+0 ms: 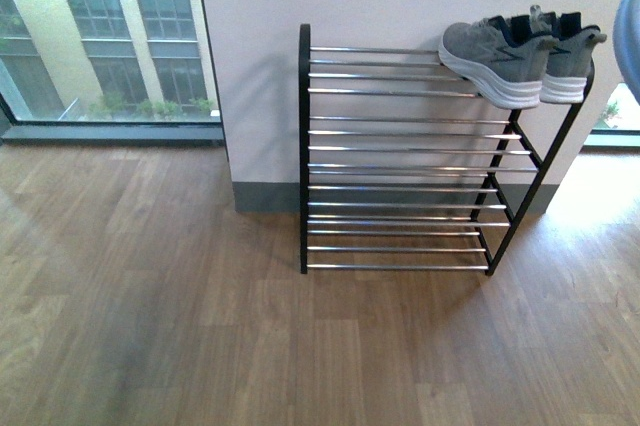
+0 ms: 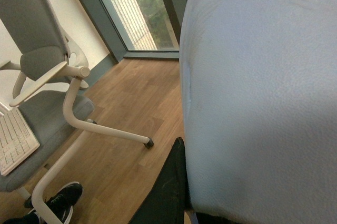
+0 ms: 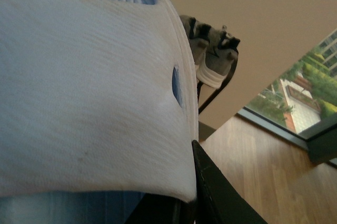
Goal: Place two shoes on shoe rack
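Two grey sneakers with white soles stand side by side on the right end of the shoe rack's (image 1: 305,146) top tier: one shoe (image 1: 495,58) nearer the middle, the other shoe (image 1: 570,56) at the rack's end. From the right wrist view the pair (image 3: 210,50) shows small, far off on the rack's frame (image 3: 216,93). My right gripper (image 3: 192,148) is shut, with a pale padded finger against a black one and nothing between them. My left gripper (image 2: 181,148) is also shut and empty, away from the rack.
The rack stands against a white wall on a wooden floor (image 1: 200,326), with large windows (image 1: 110,36) to the left. In the left wrist view a grey office chair (image 2: 47,77), a keyboard (image 2: 16,140) and a black shoe (image 2: 60,203) show.
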Robot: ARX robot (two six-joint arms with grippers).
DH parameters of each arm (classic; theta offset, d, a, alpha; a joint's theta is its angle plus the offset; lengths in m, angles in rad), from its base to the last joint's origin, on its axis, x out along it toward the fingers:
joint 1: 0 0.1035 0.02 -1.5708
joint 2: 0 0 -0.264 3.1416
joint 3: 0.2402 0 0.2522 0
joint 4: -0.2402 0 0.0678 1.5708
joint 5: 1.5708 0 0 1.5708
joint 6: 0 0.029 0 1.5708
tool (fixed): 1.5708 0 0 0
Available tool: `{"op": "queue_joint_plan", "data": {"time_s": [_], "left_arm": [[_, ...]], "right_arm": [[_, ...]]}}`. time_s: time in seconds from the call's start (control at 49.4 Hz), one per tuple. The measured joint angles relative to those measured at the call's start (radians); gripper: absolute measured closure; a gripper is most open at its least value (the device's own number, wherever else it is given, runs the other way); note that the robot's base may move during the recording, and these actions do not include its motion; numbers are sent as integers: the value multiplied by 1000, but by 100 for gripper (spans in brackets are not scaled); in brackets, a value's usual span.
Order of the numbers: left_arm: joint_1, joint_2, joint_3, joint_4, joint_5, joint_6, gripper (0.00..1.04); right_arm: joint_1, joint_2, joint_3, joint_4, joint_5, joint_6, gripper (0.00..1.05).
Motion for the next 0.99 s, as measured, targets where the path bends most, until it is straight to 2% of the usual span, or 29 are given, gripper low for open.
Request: {"op": "queue_joint_plan", "data": {"time_s": [0.991], "left_arm": [[0, -1, 0, 0, 0, 0, 103]], "right_arm": [[0, -2, 0, 0, 0, -2, 103]]}}
